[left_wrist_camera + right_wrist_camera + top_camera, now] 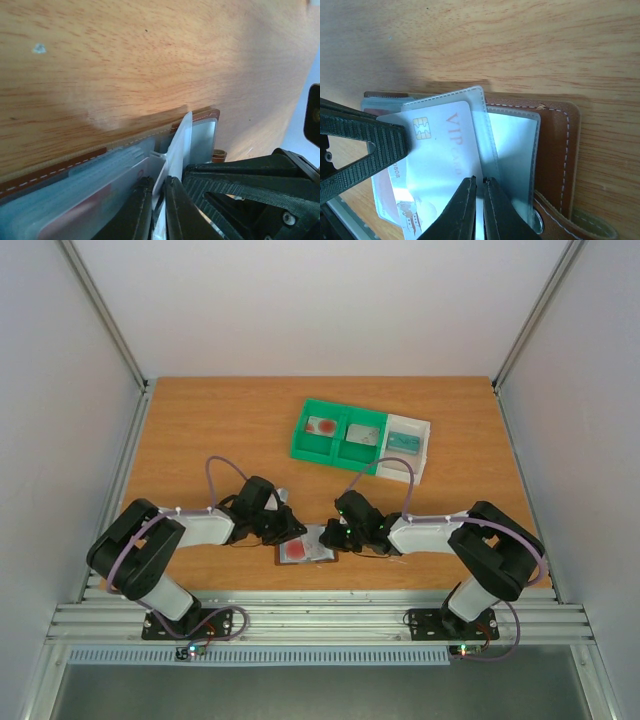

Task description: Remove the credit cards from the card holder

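I see my left gripper and right gripper nose to nose over the card holder at the near edge, no passage between them, bare table on either side, tray well off toward the far side, open wood before it

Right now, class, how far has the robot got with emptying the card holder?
Done: the tray holds what look like three cards, one per compartment. In hand: the left end effector pinches the VIP card, which is partly out of its sleeve; the right end effector seems to grip that sleeve. Left: freeing that card, plus a red card in the holder.
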Motion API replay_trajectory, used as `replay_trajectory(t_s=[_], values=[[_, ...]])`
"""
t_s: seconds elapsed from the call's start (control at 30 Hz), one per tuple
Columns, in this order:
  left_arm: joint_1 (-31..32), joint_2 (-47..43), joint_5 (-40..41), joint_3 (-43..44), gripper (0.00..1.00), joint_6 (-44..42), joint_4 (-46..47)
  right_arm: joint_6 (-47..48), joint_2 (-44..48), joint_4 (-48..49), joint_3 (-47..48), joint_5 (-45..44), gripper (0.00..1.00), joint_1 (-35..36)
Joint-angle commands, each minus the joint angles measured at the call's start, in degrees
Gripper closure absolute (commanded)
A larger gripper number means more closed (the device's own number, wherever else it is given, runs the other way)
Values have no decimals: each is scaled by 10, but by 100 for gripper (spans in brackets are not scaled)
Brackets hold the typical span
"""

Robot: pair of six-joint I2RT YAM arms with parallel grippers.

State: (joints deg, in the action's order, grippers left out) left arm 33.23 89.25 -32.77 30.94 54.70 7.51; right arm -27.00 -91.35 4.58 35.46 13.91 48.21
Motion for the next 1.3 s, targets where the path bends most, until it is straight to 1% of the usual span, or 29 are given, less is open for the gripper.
replay_trajectory(t_s=[0.0, 0.13, 0.23, 0.37, 0.4, 0.5, 0.73, 0.93, 1.1, 1.27], values=[[2, -17, 17, 0, 93, -14, -19, -9, -21, -29, -21, -12, 92, 0], [3, -27, 18, 1, 99, -23, -36, -8, -16, -40, -20, -21, 92, 0], [3, -31, 23, 3, 99, -32, -49, -9, -15, -41, -20, -27, 93, 0], [3, -41, 29, 8, 91, -39, -69, -11, -13, -59, -20, -34, 93, 0], [3, -43, 31, 11, 91, -44, -72, -11, -12, -61, -20, -35, 93, 0], [1, -51, 39, 18, 99, -58, -116, -12, -11, -63, -20, -37, 93, 0], [1, -79, 47, 15, 100, -60, -144, -14, -11, -68, -16, -37, 93, 0], [0, -125, 73, 30, 100, -68, -202, -22, -6, -97, 0, -39, 92, 0], [1, -162, 103, 30, 100, -76, -244, -33, 14, -128, 8, -63, 84, 9], [0, -169, 102, 38, 99, -79, -261, -29, 22, -183, 41, -80, 76, 11]])
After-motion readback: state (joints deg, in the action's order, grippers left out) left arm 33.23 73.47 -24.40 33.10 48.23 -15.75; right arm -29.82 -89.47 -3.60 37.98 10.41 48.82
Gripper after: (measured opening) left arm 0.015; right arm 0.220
